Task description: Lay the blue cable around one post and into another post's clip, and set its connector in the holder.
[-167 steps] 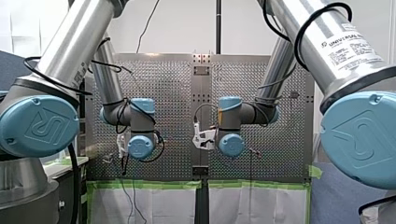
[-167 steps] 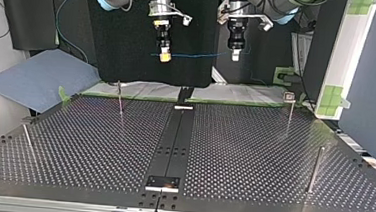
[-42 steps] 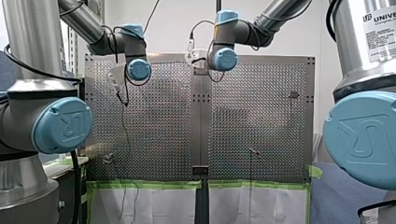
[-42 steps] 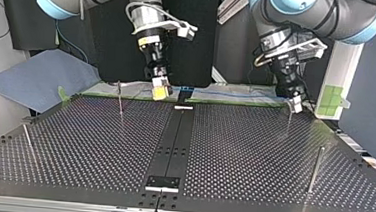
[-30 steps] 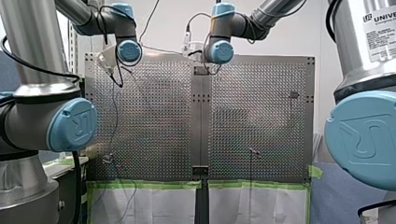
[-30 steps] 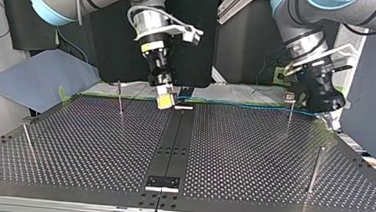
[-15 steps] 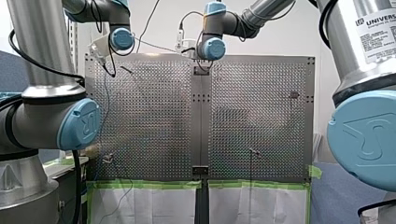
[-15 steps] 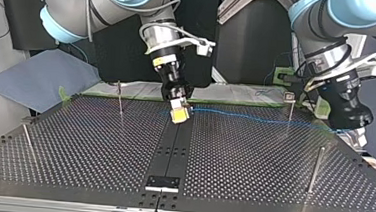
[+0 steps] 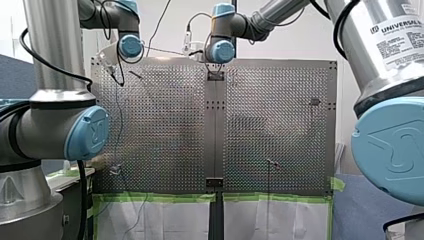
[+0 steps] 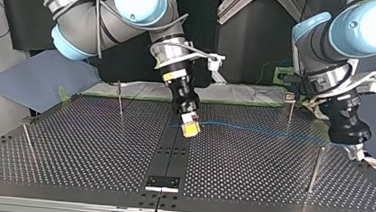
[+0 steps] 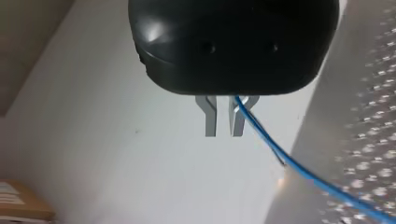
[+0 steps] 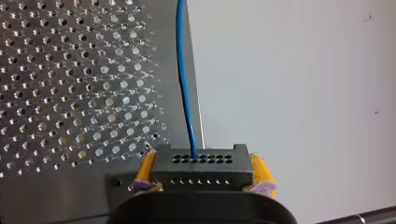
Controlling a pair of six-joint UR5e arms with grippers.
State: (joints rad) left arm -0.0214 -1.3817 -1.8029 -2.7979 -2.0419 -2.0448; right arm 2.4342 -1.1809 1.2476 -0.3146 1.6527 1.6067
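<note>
Since half a second ago both arms have come nearer the camera in the top view. My right tool has left the far edge and hangs high over the black centre strip. My left tool has moved to the right edge of the worktop. Five seconds back both hung lower behind it.

Across the right half of the perforated metal worktop, the blue cable stretches from one tool to the other. It crosses the lower part of the clip-topped post; whether it touches the post I cannot tell. My right tool's yellow pads are clamped on the two ends of the dark connector, and the cable leaves it straight ahead. In the left wrist view my left tool's metal fingers stand almost together, with the cable pinched at them and trailing off to one side.

A thick post stands just beside my left tool. A thin post and a leaning one stand at the view's left, well apart from the cable. A black plate sits at the strip's near end. A blue-grey mat lies past the far left corner. In the front view green tape edges white sheeting below the worktop, and a white wall stands behind.
</note>
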